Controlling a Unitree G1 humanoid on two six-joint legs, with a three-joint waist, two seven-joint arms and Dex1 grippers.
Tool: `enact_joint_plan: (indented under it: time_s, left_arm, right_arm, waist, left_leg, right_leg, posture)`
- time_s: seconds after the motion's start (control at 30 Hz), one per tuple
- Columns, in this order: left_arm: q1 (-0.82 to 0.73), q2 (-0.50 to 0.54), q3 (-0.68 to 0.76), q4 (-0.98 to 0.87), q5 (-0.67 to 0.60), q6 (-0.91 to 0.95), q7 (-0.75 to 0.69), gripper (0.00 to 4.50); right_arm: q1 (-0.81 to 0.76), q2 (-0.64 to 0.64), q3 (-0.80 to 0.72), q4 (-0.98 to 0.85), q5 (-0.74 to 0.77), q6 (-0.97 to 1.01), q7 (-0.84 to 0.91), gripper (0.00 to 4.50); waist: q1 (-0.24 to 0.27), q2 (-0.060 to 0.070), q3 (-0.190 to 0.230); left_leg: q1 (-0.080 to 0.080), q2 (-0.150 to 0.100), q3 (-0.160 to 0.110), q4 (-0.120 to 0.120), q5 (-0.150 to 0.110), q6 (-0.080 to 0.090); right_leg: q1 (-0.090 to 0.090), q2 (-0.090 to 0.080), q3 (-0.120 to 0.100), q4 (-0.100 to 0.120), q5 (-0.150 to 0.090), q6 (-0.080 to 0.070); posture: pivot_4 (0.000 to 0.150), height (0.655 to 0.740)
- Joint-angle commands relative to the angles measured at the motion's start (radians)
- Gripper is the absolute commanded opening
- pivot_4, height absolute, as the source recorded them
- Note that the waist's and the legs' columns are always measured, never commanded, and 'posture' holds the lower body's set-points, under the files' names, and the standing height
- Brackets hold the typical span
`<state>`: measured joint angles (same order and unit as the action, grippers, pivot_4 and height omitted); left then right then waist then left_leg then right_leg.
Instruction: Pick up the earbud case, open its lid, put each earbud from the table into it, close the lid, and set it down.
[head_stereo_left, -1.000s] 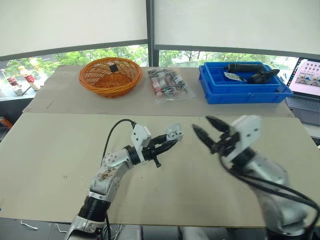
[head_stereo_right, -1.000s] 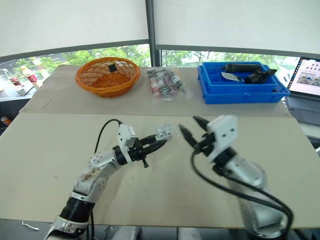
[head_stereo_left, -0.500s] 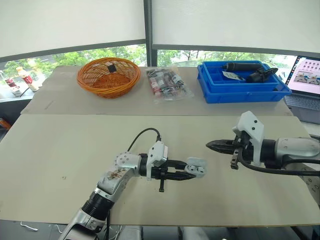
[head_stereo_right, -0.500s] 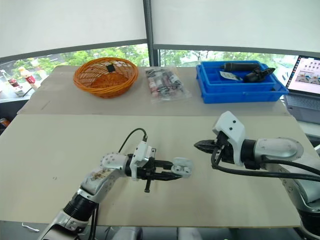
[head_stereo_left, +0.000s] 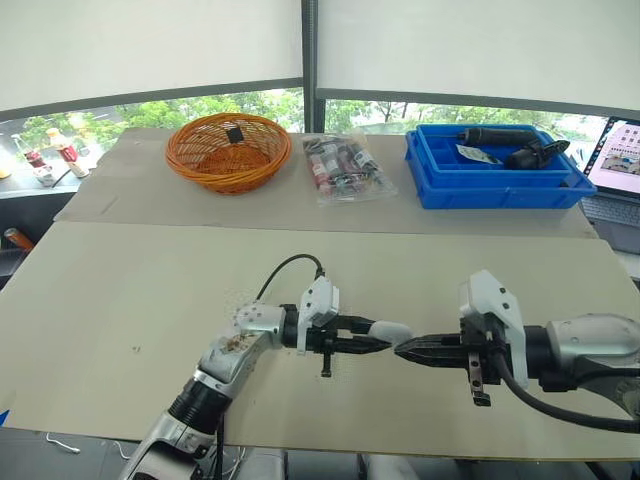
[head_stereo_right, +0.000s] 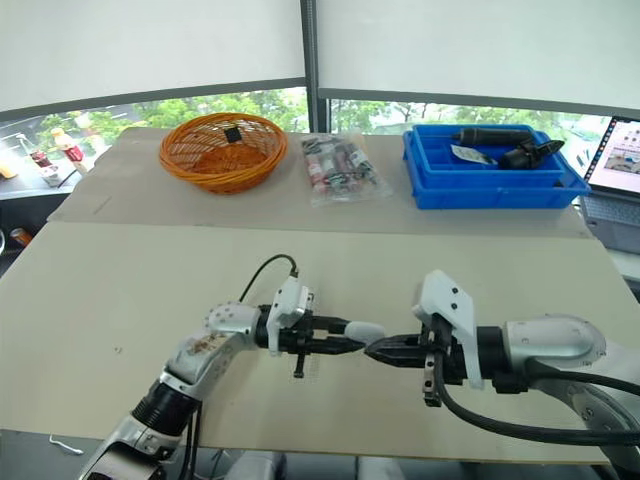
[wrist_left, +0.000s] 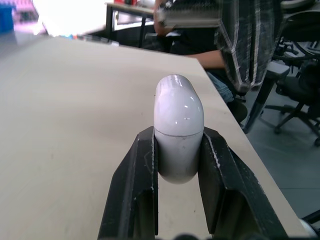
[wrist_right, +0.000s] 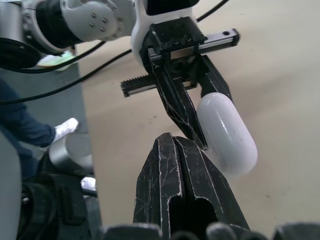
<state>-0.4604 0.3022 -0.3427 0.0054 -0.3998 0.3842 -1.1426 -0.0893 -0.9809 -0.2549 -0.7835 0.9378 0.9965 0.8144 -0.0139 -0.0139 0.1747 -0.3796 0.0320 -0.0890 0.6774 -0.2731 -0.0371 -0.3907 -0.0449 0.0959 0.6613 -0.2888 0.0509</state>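
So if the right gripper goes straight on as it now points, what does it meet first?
Probably the left gripper or the earbud case clamped in it; the shut right gripper points almost tip to tip at them, and depth is unclear.

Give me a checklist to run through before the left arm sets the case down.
1. Grip: earbud case clamped squarely in the left gripper: ok.
2. Lid shut, seam shows no gap: ok.
3. Both earbuds inside: cannot tell, the shut lid hides them.
4. Right gripper shut, its tip at the case's free end; clear of the case before the move: cannot tell.
5. Table bare beneath the case for a set-down: ok.
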Motion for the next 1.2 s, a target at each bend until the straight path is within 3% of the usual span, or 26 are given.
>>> enact_joint_plan:
  time_s: [0.03, 0.27, 0.5, 0.53, 0.57, 0.67, 0.7, 0.8, 0.83, 0.87, 1.0, 1.1, 1.2]
  left_arm:
    - [-0.083, -0.006, 0.003, 0.037, -0.048, 0.238, 0.031, 0.58]
    - [-0.22, -0.024, -0.041, 0.214, 0.029, 0.326, 0.037, 0.58]
    - [-0.218, 0.059, -0.046, 0.214, 0.095, 0.24, -0.008, 3.9]
    - [-0.211, 0.078, -0.037, 0.202, 0.103, 0.212, -0.008, 4.32]
    - [-0.204, 0.094, -0.028, 0.191, 0.107, 0.191, -0.008, 4.45]
    - [-0.177, 0.159, -0.001, 0.139, 0.122, 0.123, -0.02, 4.45]
    - [-0.162, 0.188, 0.01, 0.115, 0.127, 0.089, -0.032, 4.5]
    - [-0.123, 0.249, 0.057, 0.041, 0.106, 0.033, -0.061, 4.5]
    - [-0.108, 0.271, 0.078, 0.012, 0.092, 0.011, -0.079, 4.5]
    - [-0.086, 0.295, 0.103, -0.023, 0.072, -0.016, -0.104, 4.5]
    - [0.011, 0.407, 0.186, -0.168, 0.003, -0.067, -0.206, 4.5]
    - [0.118, 0.505, 0.232, -0.272, 0.053, -0.124, -0.187, 4.5]
    - [0.148, 0.526, 0.255, -0.301, 0.028, -0.134, -0.18, 4.5]
  right_arm:
    - [0.052, 0.0, -0.06, -0.033, -0.033, -0.031, -0.051, 0.0]
    - [0.194, -0.019, -0.018, -0.035, -0.257, -0.174, -0.063, 0.0]
    - [0.232, -0.03, -0.019, -0.024, -0.346, -0.267, -0.019, 0.0]
    - [0.236, -0.037, -0.02, -0.018, -0.367, -0.294, -0.003, 0.0]
    - [0.239, -0.043, -0.021, -0.012, -0.383, -0.319, 0.017, 0.0]
    - [0.226, -0.068, -0.021, 0.021, -0.425, -0.379, 0.062, 0.0]
    - [0.217, -0.08, -0.019, 0.034, -0.434, -0.4, 0.084, 0.6]
    - [0.184, -0.108, -0.02, 0.07, -0.451, -0.447, 0.139, 1.61]
    - [0.171, -0.123, -0.023, 0.082, -0.455, -0.46, 0.159, 1.61]
    - [0.154, -0.14, -0.03, 0.096, -0.456, -0.472, 0.184, 2.3]
    - [0.085, -0.219, -0.051, 0.169, -0.466, -0.535, 0.302, 3.58]
    - [0.013, -0.257, -0.046, 0.233, -0.459, -0.567, 0.363, 3.58]
    - [-0.039, -0.263, -0.01, 0.279, -0.476, -0.597, 0.388, 3.58]
  waist:
    - [0.0, 0.0, 0.0]
    - [-0.005, 0.0, 0.0]
    - [-0.006, 0.0, 0.0]
    - [-0.006, 0.0, 0.0]
    - [-0.006, 0.0, 0.0]
    - [-0.008, 0.0, 0.0]
    - [-0.008, 0.0, 0.0]
    - [-0.005, 0.0, 0.001]
    - [-0.003, 0.0, 0.001]
    - [0.002, 0.0, 0.001]
    - [-0.002, 0.0, 0.002]
    - [-0.01, 0.001, 0.003]
    - [-0.003, 0.001, 0.004]
  left_leg:
    - [0.0, 0.0, 0.0, 0.0, 0.0, 0.0]
    - [-0.001, -0.001, 0.0, 0.0, 0.0, 0.0]
    - [0.001, 0.0, 0.0, -0.001, 0.0, 0.0]
    - [0.001, 0.0, 0.0, 0.0, 0.0, 0.0]
    - [0.001, 0.0, 0.0, 0.0, 0.0, 0.0]
    - [0.001, 0.0, 0.0, -0.001, 0.0, 0.0]
    - [0.001, 0.0, 0.0, -0.001, 0.0, 0.0]
    - [0.0, 0.0, 0.0, -0.001, 0.0, 0.0]
    - [0.0, 0.0, 0.0, -0.001, 0.0, 0.0]
    - [0.0, 0.0, 0.0, 0.0, 0.0, 0.0]
    - [0.0, 0.001, 0.0, 0.0, 0.0, 0.0]
    - [0.001, 0.002, 0.001, -0.002, 0.0, 0.0]
    - [0.002, 0.002, 0.001, -0.002, 0.0, 0.0]
  right_leg:
    - [0.0, 0.0, 0.0, 0.0, 0.0, 0.0]
    - [0.0, 0.0, 0.0, -0.001, 0.0, 0.0]
    - [0.0, 0.0, 0.0, 0.001, 0.0, 0.0]
    - [0.0, 0.0, 0.0, 0.001, 0.0, 0.0]
    - [0.0, 0.0, 0.0, 0.0, 0.0, 0.0]
    - [0.0, 0.0, 0.0, 0.0, 0.0, 0.0]
    - [0.0, 0.0, 0.0, 0.0, 0.0, 0.0]
    - [-0.001, 0.0, 0.0, 0.0, 0.0, 0.0]
    - [-0.001, 0.0, 0.0, 0.0, 0.0, 0.0]
    - [-0.001, 0.0, 0.0, 0.0, 0.0, 0.0]
    - [-0.001, 0.0, 0.0, 0.0, 0.0, 0.0]
    - [-0.001, 0.0, 0.001, 0.0, 0.0, 0.0]
    - [0.0, 0.0, 0.001, 0.0, 0.0, 0.0]
  posture:
    - [0.15, 0.7163]
    - [0.15, 0.7163]
    - [0.15, 0.7163]
    - [0.15, 0.7163]
    - [0.15, 0.7163]
    - [0.15, 0.7163]
    - [0.15, 0.7163]
    - [0.15, 0.7163]
    - [0.15, 0.7163]
    - [0.15, 0.7163]
    - [0.15, 0.7163]
    - [0.15, 0.7163]
    - [0.15, 0.7163]
